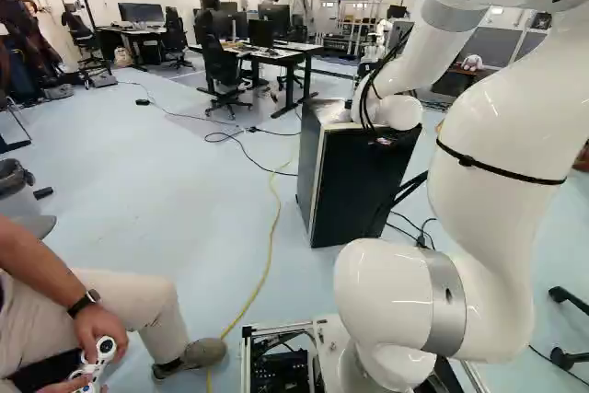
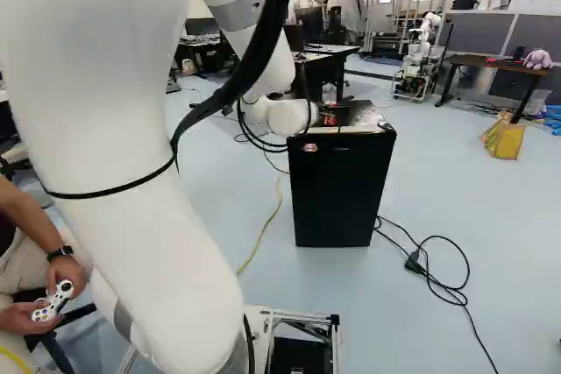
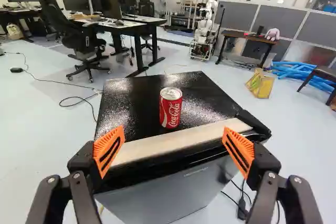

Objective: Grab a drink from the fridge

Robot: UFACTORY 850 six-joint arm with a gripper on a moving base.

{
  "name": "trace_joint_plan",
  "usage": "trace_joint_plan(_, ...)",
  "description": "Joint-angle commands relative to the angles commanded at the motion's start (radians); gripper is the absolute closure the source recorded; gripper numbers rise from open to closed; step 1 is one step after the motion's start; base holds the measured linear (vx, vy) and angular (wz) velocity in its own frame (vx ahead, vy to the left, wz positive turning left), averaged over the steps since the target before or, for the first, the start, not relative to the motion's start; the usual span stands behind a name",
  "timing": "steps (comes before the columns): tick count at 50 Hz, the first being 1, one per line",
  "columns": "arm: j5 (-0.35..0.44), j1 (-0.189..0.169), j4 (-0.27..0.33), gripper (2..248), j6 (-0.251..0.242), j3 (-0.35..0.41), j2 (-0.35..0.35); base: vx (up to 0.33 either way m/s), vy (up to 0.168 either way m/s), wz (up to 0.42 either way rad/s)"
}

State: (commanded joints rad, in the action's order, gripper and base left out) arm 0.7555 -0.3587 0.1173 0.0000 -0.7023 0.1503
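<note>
1. My arm is running past the top edges of both base views, so I'm losing its upper bends.
2. In the left base view, it is covering part of the fridge's top, and I'm not making out the can there.
3. The fridge is keeping its inside hidden from me, and its foot is falling outside the wrist view.
4. Another robot is appearing too small for me to read its details.

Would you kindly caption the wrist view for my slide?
The open tool faces a red can atop the fridge.
</note>
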Motion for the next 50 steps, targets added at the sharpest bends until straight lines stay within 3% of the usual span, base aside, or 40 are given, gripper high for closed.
trace_joint_plan(20, 0.105, 0.0, 0.0, 3, 0.0, 0.003, 0.04, 0.0, 0.0, 0.0)
trace_joint_plan(50, 0.114, 0.007, 0.0, 3, 0.0, -0.032, 0.106, 0.0, 0.0, 0.0)
